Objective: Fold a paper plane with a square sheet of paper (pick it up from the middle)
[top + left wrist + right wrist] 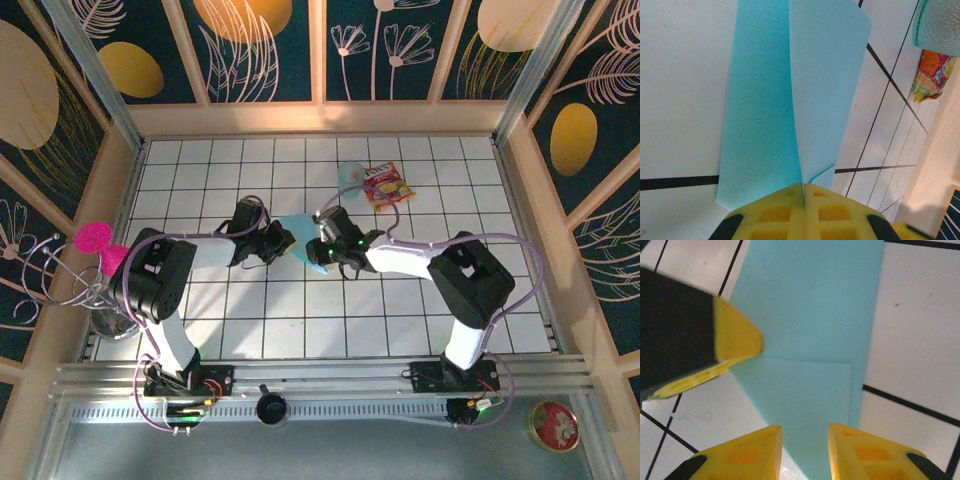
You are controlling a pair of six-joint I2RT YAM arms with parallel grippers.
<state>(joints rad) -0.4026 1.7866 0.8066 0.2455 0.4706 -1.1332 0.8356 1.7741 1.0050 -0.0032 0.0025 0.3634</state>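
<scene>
White tiled table point(200, 330); snack packet point(388, 186), blue cup point(350, 175) behind pinched paper point(298, 238).

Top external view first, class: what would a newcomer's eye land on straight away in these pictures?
The teal paper sheet stands out at the middle of the white tiled table, partly folded. The left pincer is shut on its folded edge, while the right pincer hovers open over it. A red-and-yellow snack packet lies farther back.
</scene>
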